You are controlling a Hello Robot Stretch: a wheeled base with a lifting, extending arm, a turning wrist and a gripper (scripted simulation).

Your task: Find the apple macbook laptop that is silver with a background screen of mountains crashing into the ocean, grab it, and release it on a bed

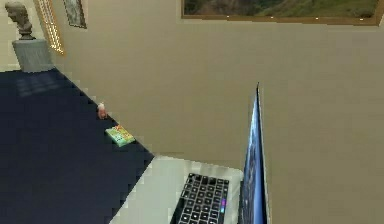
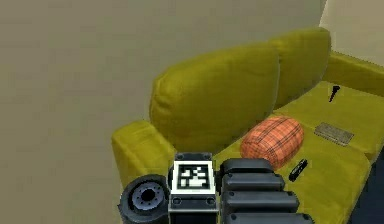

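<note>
Silver-grey laptop (image 1: 207, 199) near right, lid up, screen edge-on, so wallpaper unreadable. Gripper (image 2: 147, 198) low before yellow sofa (image 2: 200, 95); grip and load: cannot tell. Laptop lies ahead, not arm-side: base turn likely first.

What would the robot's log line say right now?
ahead: open laptop | side: yellow sofa, orange pillow | end effector: load unknown

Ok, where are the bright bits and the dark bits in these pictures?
Forward view: the laptop is pale around its dark keys, its screen is a thin blue edge-on sliver, and the floor is dark blue. Arm side view: the yellow sofa is brightest on its back cushions, darker in the seams between them.
</note>
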